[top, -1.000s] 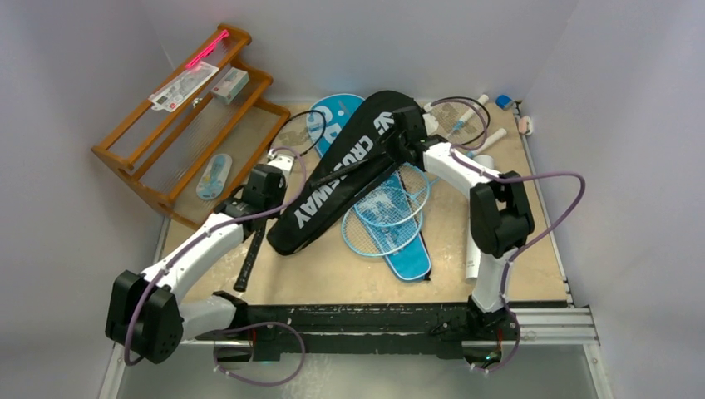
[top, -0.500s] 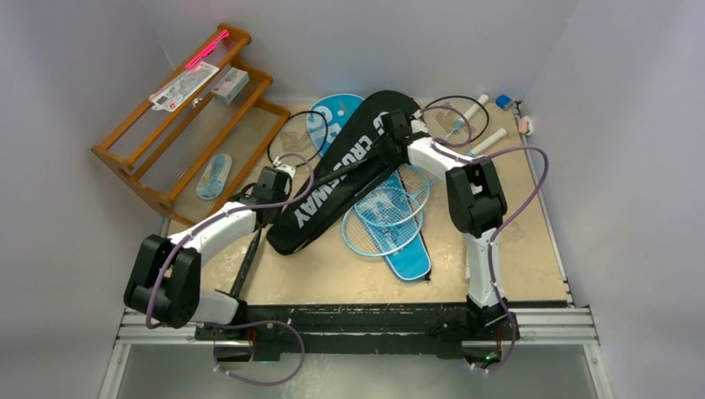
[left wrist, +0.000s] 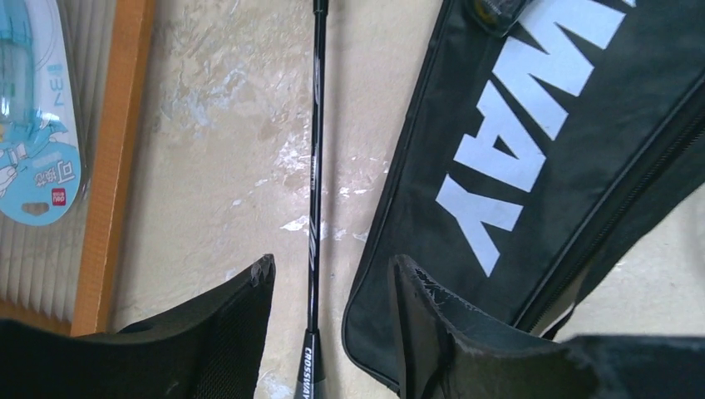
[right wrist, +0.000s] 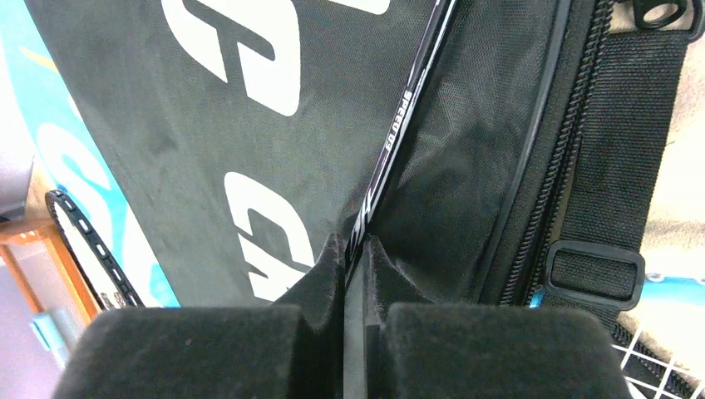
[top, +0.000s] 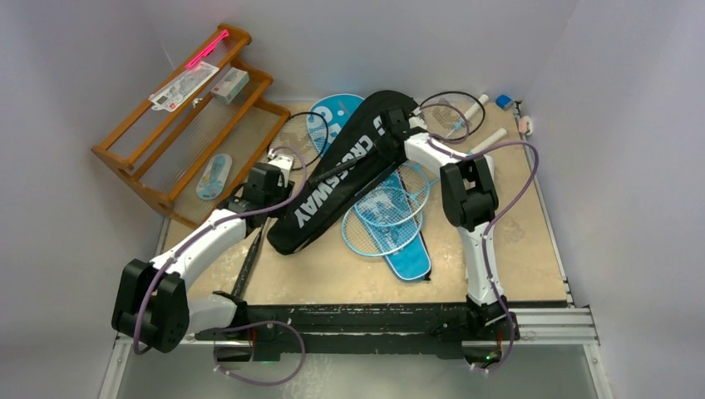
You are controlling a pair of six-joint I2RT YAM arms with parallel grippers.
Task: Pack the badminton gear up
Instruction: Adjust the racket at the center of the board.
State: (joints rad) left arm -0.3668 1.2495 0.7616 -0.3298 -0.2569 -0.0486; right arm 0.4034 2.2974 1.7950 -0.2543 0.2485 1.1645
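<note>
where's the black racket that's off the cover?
Top view, left side: black racket lies between the wooden rack and black CROSSWAY cover, shaft under the open left gripper.

Pale grey walls (top: 374, 41) enclose a scuffed beige tabletop (top: 532, 241); an orange-brown slatted wooden rack (top: 125, 154) sits at the left wall.

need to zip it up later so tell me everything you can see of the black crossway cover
The black cover is racket-shaped, woven-looking fabric with white CROSSWAY lettering, a zipper along its edge and a strap with a buckle. It lies flat and diagonal on the table, wide end far, partly over the blue cover. A black racket shaft lies across it, pinched by the right end effector.
</note>
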